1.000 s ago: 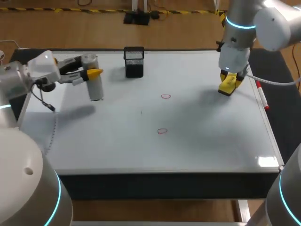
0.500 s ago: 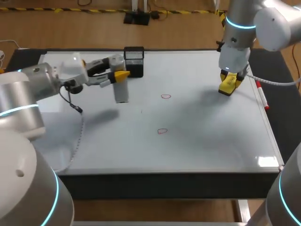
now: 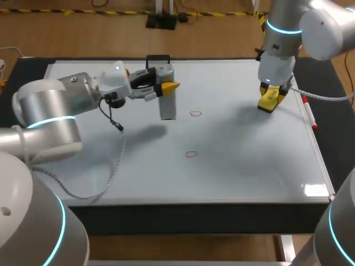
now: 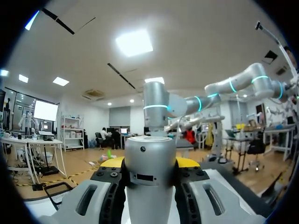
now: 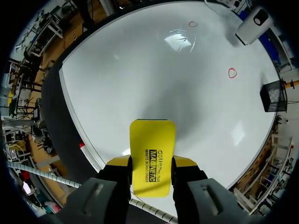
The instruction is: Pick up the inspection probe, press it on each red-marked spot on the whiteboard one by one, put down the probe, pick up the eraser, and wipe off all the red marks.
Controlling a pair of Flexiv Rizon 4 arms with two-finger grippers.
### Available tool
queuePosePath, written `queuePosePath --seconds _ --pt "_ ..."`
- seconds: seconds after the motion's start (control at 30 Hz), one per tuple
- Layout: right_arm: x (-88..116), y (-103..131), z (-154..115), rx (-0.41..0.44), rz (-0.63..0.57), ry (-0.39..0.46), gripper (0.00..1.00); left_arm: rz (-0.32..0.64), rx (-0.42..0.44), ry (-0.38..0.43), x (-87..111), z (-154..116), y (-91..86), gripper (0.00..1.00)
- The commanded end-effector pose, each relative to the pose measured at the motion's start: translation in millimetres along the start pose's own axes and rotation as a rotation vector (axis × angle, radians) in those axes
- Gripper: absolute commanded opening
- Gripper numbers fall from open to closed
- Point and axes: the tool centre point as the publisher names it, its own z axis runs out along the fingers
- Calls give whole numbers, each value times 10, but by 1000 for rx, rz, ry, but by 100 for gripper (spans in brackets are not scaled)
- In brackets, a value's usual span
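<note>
- One second has carried my left end effector [image 3: 162,87] from the left edge of the whiteboard [image 3: 238,166] in towards its middle, and the inspection probe [image 3: 167,102] clenched in it has come along.
- My right arm has not stirred over that second. Its end effector [image 3: 270,97] hangs over the far right part of the board, gripping the yellow eraser [image 3: 270,100] from both sides.
- Both red marks look untouched: the upper red mark [image 3: 195,113] and the lower red mark [image 3: 191,154].
- As I read it, the pick-up is done and this is the approach to the first press. The probe is now just left of the upper mark and not yet over it, so a short further shift comes before any descent.
- Its shadow [image 3: 151,132] falls apart from its lower end, so I judge the probe to be off the board.
- The probe is a grey cylinder standing close to upright, with its long axis near vertical and its lower end pointing down at the board.
- The left wrist view shows the fingers closing on it from two sides, with its top end rising above them.
- With the eraser already held, I expect the put-down-and-swap to be brief.
</note>
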Motion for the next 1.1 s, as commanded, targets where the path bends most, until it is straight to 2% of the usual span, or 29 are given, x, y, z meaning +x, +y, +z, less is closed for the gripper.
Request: queuePosePath --seconds 0.03,0.4,0.63,1.1 --pt "-3 -7 -5 2 -1 4 0 2 -14 0 -54 312 97 0" --pt "-3 -7 -5 2 -1 4 0 -8 -20 -1 -245 673 269 0" --pt "-3 -7 -5 2 -1 4 0 -16 -12 3 -268 813 345 0" --pt "-3 -7 -5 2 -1 4 0 -35 -13 -14 -366 833 487 0"
